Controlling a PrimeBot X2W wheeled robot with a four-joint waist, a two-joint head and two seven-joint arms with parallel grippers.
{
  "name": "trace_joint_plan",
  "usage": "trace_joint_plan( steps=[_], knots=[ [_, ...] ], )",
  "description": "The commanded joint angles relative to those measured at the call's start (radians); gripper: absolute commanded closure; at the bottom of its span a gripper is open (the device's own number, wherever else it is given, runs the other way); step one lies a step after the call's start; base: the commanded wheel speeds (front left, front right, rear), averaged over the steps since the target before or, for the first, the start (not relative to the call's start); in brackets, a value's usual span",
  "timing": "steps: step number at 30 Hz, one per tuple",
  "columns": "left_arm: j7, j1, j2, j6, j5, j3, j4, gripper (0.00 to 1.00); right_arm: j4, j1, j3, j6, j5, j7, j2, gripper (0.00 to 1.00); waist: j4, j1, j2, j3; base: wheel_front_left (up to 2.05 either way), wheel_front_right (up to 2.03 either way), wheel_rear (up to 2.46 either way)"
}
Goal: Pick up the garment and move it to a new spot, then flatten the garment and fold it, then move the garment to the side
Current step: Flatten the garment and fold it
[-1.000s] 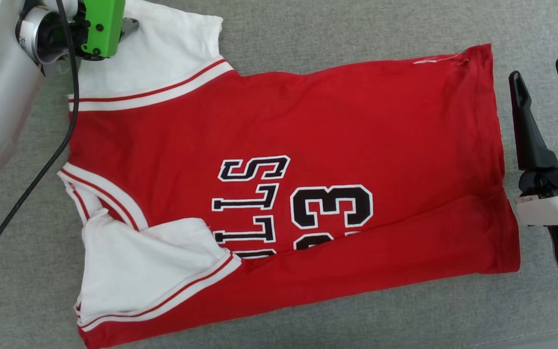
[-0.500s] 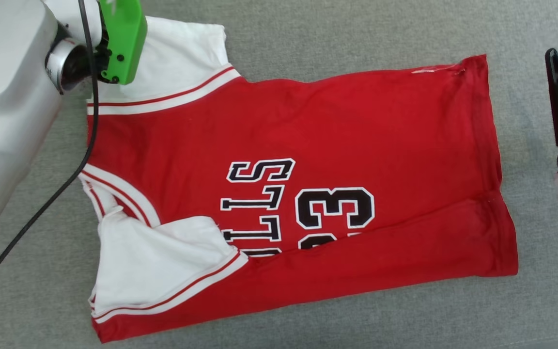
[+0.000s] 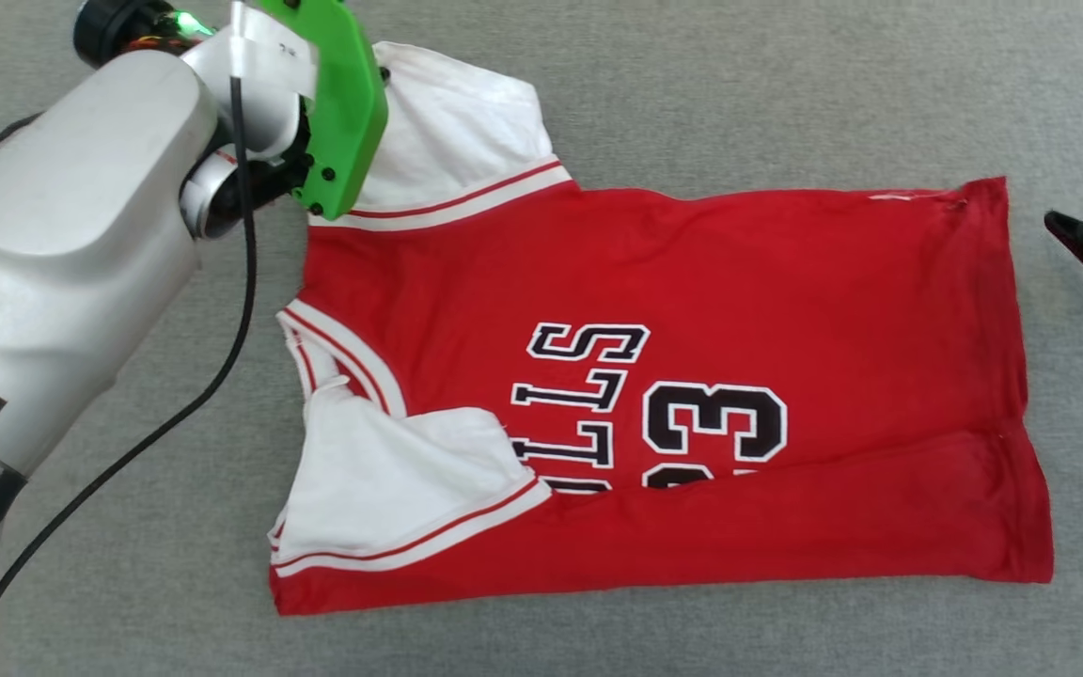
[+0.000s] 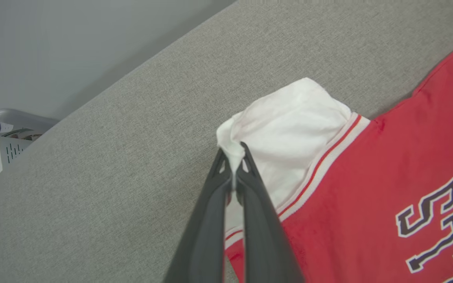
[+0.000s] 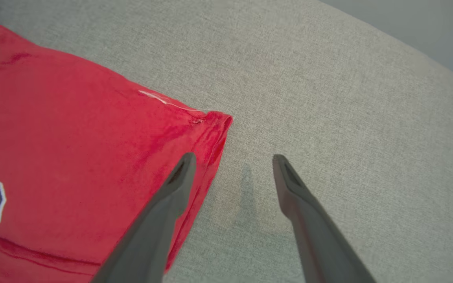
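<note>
Shirt (image 3: 739,273) lies partly folded on the grey surface (image 3: 786,85); my left pincer (image 4: 232,155) is clamped on its white sleeve (image 4: 293,125) edge, my right pincer (image 5: 231,159) stands wide just beside the red hem corner (image 5: 215,118).

I'm working in what is looking like a lab. A grey padded surface (image 3: 692,94) is meeting a bare wall (image 4: 53,47).
</note>
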Motion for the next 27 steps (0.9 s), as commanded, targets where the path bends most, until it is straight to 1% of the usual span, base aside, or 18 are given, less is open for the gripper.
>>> trace_joint_plan(
  steps=[1,3,6,8,12,14,19,20,21,22,27],
  knots=[
    [-0.012,0.013,-0.004,-0.003,0.001,-0.005,-0.013,1.00,0.022,-0.038,0.020,-0.001,0.017,0.038,-0.006,0.00,0.035,0.0000,-0.0001,-0.013,0.00,0.00,0.00],
    [-0.024,0.008,-0.007,-0.003,0.008,-0.009,-0.031,1.00,0.056,-0.070,0.046,-0.001,0.038,0.088,-0.005,0.00,0.047,0.0000,-0.0001,-0.005,0.00,0.00,0.00],
    [-0.039,-0.001,-0.011,-0.003,0.018,-0.012,-0.056,1.00,0.105,-0.119,0.085,-0.001,0.026,0.118,0.002,0.00,0.062,0.0000,-0.0001,0.014,0.00,0.00,0.00],
    [-0.051,-0.006,-0.014,-0.001,0.028,-0.013,-0.075,1.00,0.153,-0.153,0.107,-0.001,0.025,0.123,0.028,0.00,0.073,0.0000,-0.0001,0.029,0.00,0.00,0.00],
    [-0.066,-0.012,-0.018,0.005,0.041,-0.015,-0.102,1.00,0.233,-0.197,0.174,-0.001,-0.011,0.113,0.055,0.00,0.088,0.0000,-0.0001,0.055,0.00,0.00,0.00],
    [-0.072,-0.011,-0.018,0.008,0.045,-0.016,-0.110,1.00,0.273,-0.200,0.206,-0.001,-0.006,0.106,0.075,0.00,0.093,0.0000,-0.0001,0.063,0.00,0.00,0.00],
    [-0.089,-0.001,-0.006,0.008,0.047,-0.017,-0.118,1.00,0.323,-0.177,0.309,-0.001,0.022,0.105,0.086,0.00,0.094,0.0000,-0.0001,0.067,0.00,0.00,0.00],
    [-0.093,0.003,-0.003,0.008,0.046,-0.016,-0.117,1.00,0.328,-0.177,0.323,-0.001,0.028,0.088,0.085,0.19,0.092,0.0000,-0.0001,0.065,0.00,0.00,0.00],
    [-0.097,0.007,0.002,0.008,0.046,-0.017,-0.115,1.00,0.335,-0.179,0.327,-0.001,0.033,0.064,0.086,0.95,0.089,0.0000,-0.0001,0.061,0.00,0.00,0.00],
    [-0.102,0.013,0.006,0.008,0.044,-0.016,-0.112,1.00,0.344,-0.182,0.330,-0.001,0.036,0.032,0.086,1.00,0.085,0.0000,-0.0001,0.055,0.00,0.00,0.00],
    [-0.141,0.054,0.027,0.012,0.033,-0.009,-0.103,1.00,0.368,-0.190,0.335,-0.001,0.046,-0.137,0.088,1.00,0.072,0.0000,-0.0001,-0.002,0.00,0.00,0.00]
  ],
)
